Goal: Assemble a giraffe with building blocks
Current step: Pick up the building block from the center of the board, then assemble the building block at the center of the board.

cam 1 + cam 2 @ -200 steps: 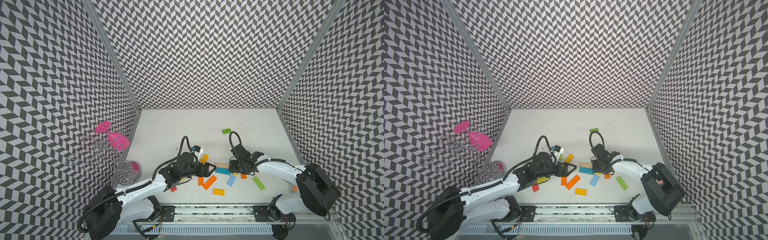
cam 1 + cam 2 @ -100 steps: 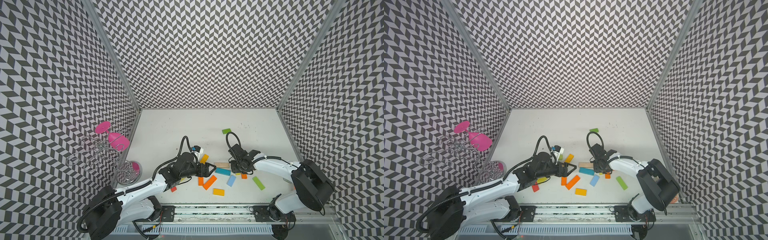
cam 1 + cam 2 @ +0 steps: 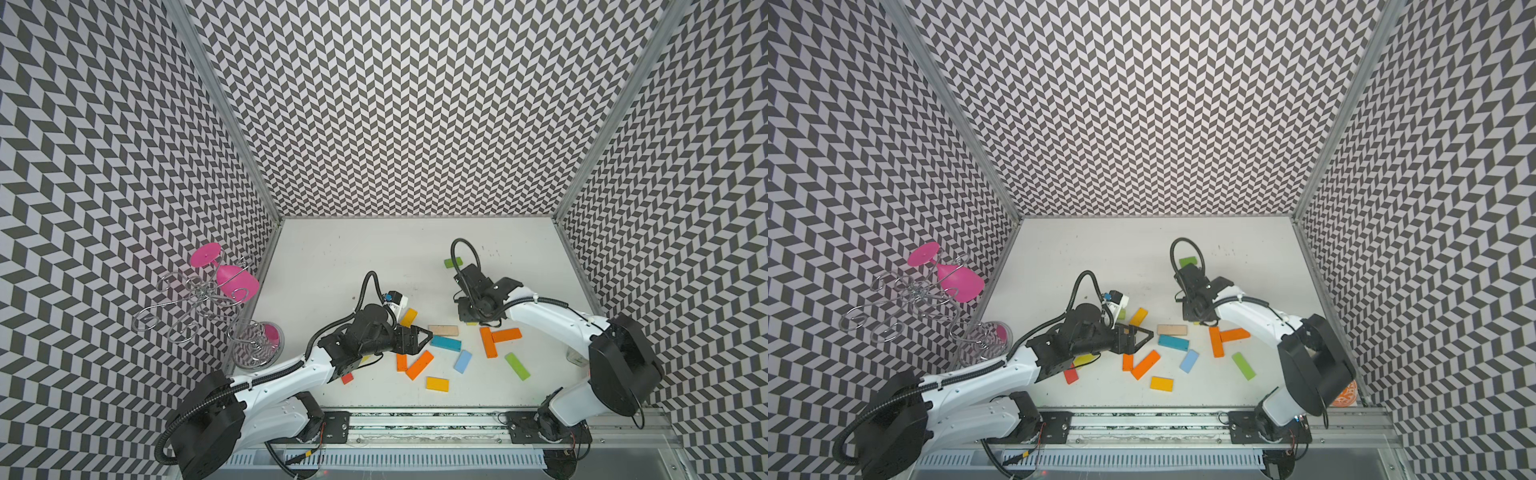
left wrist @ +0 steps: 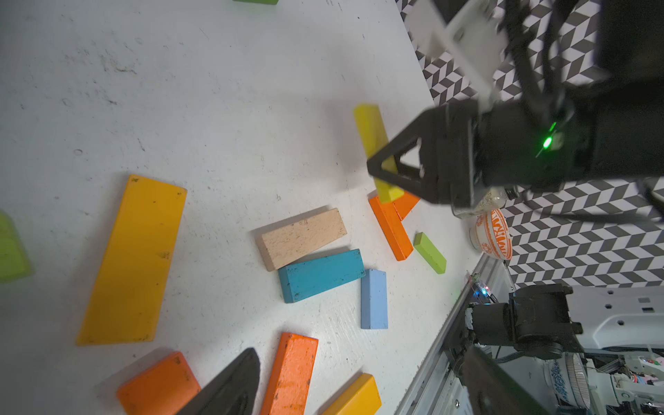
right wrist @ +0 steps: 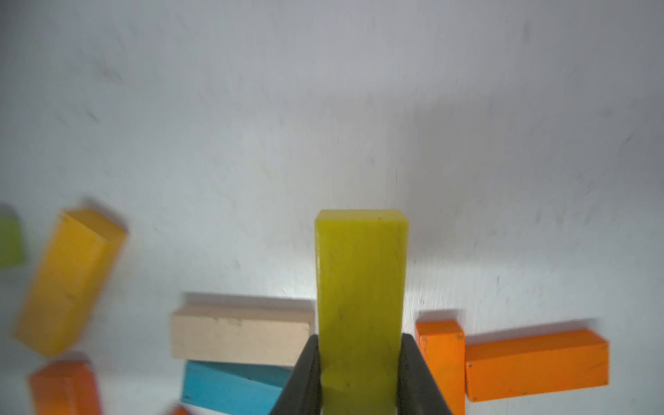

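yellow block, lower centre of the right wrist view, is pinched in my right gripper beside the orange blocks, left gripper spread wide, empty; it's lifted clear, next i'd carry it to its place.

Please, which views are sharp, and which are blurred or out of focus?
Right wrist view: soft overall; the yellow block between the jaws is clearest, the amber block at the edge is smeared. Left wrist view: the tan block is sharp, the green block at the frame edge is out of focus. Both top views: sharp, evenly lit.
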`<state>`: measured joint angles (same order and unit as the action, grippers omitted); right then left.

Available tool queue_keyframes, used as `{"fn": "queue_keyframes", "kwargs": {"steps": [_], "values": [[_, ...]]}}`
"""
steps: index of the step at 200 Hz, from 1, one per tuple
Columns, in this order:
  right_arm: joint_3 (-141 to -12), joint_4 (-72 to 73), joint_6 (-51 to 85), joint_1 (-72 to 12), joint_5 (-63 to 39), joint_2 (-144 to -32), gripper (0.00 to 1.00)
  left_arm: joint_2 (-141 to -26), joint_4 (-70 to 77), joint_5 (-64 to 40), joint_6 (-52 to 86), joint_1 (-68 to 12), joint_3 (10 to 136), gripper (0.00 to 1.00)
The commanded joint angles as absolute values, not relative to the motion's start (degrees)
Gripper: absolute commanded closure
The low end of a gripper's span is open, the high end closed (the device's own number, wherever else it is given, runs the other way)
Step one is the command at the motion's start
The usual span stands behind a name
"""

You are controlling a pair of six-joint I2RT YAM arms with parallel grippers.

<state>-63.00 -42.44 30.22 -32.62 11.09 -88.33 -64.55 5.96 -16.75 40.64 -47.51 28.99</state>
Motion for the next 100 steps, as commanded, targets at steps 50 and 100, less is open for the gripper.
{"fn": "queue_keyframes", "kwargs": {"steps": [50,100], "values": [[-87.3,-38.7,13.7,-18.8,17.0,-107.0,0.85,-72.0,8.8,-22.0,35.2,-41.5,37.8,0.1],[-93.9,-34.9,4.9,-16.2,14.3,-117.4,0.81,-76.2,10.3,-26.1,34.7,-36.6,40.5,0.1]]}}
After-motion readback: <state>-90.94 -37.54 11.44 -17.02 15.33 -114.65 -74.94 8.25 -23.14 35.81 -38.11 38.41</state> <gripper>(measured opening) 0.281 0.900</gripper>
